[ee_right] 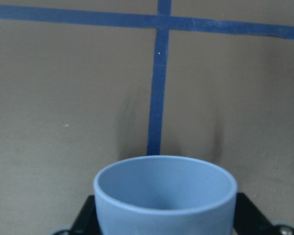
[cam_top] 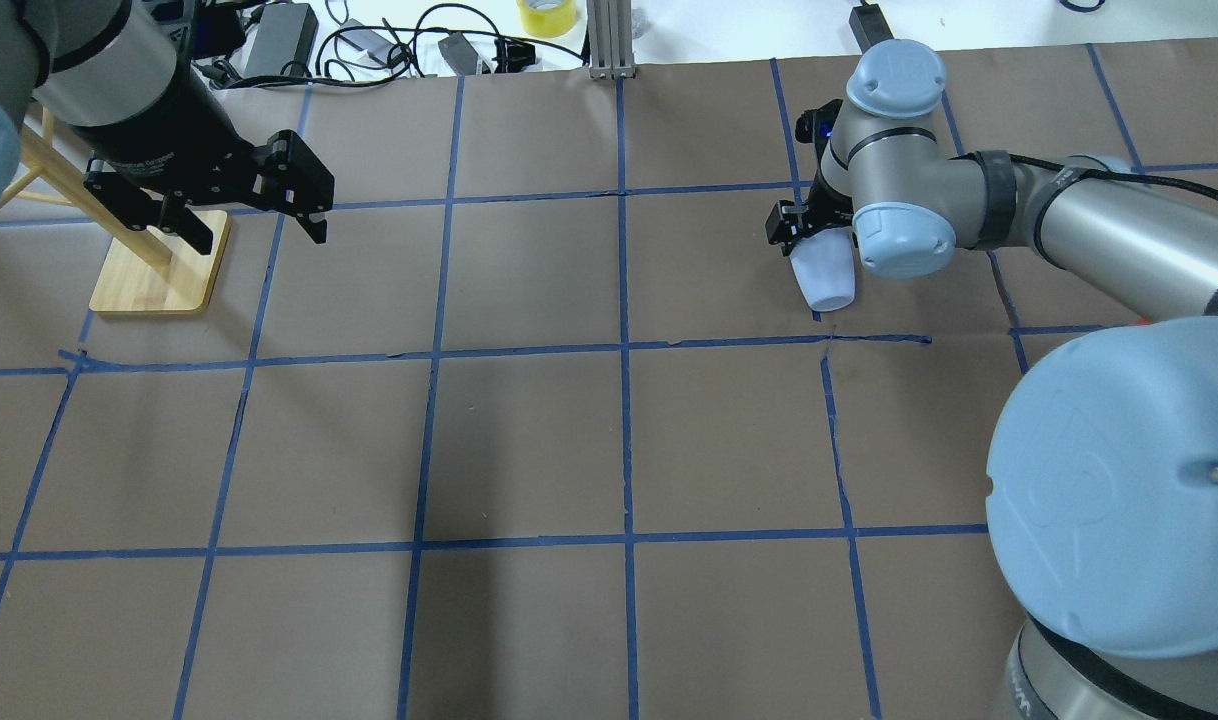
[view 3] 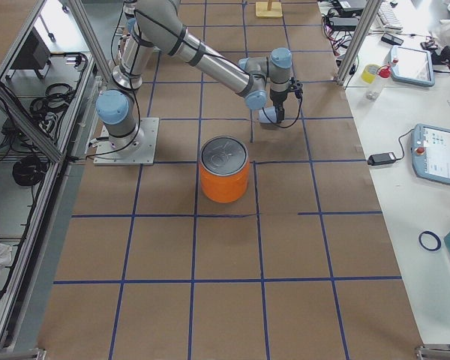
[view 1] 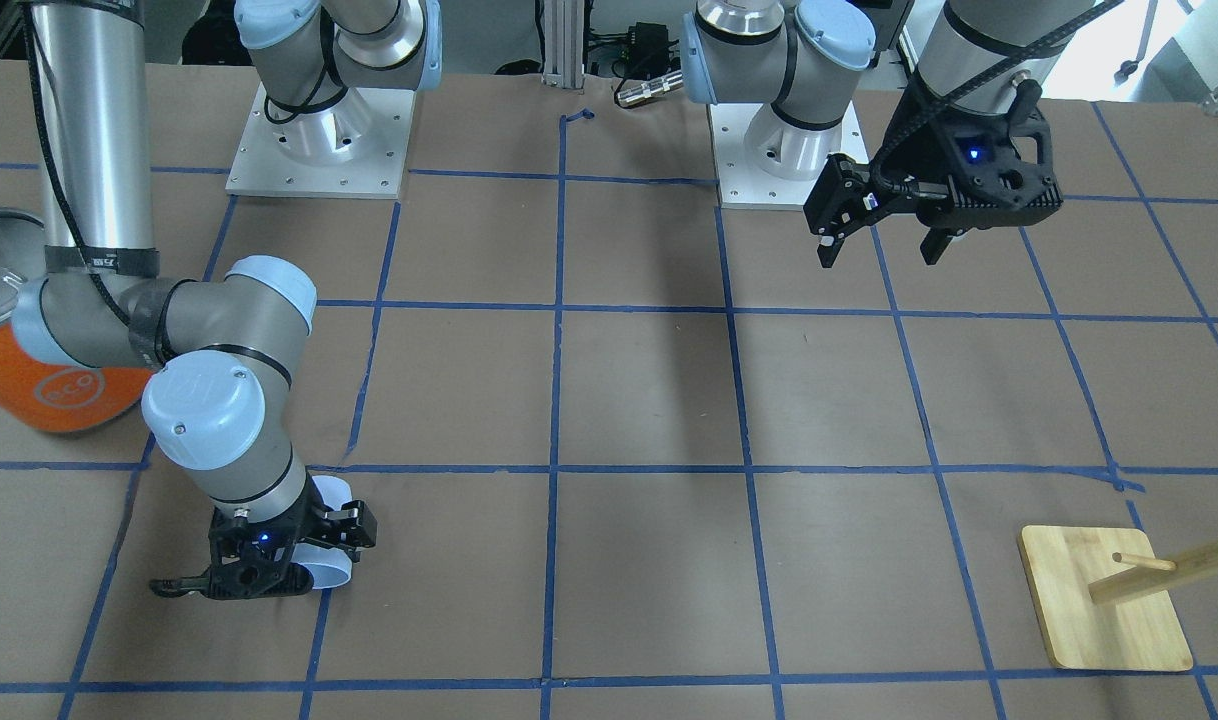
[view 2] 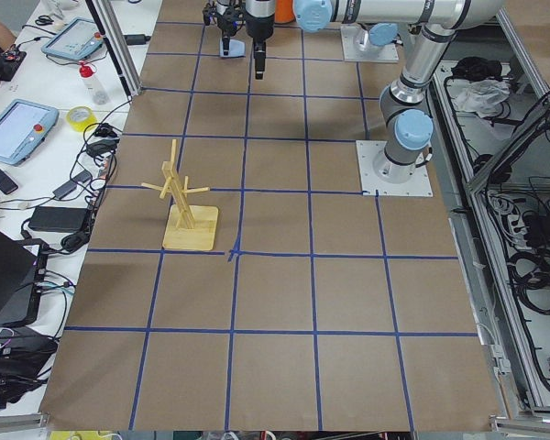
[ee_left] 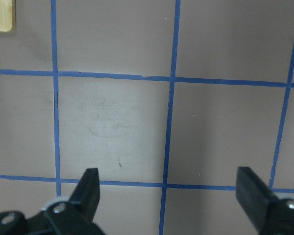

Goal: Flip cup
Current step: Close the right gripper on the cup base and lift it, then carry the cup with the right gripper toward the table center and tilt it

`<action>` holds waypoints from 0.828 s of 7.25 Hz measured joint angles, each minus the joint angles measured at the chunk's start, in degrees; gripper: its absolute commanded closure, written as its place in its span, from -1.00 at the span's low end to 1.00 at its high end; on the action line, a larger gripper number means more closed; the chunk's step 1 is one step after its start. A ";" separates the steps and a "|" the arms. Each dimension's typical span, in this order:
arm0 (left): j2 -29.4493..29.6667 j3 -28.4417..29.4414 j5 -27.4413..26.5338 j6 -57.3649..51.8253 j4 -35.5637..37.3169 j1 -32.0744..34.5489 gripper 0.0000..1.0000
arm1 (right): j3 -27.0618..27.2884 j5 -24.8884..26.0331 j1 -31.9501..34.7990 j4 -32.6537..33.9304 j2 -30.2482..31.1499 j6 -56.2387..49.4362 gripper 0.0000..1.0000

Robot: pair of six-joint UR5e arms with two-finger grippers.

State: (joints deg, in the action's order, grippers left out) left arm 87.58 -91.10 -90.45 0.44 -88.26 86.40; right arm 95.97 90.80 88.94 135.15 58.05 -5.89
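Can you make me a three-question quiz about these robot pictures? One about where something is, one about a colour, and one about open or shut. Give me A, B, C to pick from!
1. Where is the cup?
A. in a sink
B. between the fingers of the right end effector
C. on a shelf

2. What colour is the can?
A. orange
B. green
C. purple

3. How is the left end effector?
A. shut on a spoon
B. shut on a ball
C. open and empty

Answers:
1 B: the right wrist view shows the cup between the open fingers.
2 A: its side is bright orange.
3 C: its fingers stand wide apart with nothing between them.
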 measured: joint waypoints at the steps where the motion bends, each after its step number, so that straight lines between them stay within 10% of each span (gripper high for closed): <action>1: 0.00 0.09 -0.04 0.00 0.06 -0.16 -1.00 | 0.05 -0.03 0.05 -0.03 0.09 -0.57 0.55; 6: 0.00 0.79 -0.58 -0.20 0.22 -0.63 -1.00 | -1.12 -1.74 7.06 -0.75 2.91 -6.39 0.63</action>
State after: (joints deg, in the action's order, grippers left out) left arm 87.58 -90.31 -91.03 0.25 -88.04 85.77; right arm 94.85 89.06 96.00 134.39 60.97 -12.27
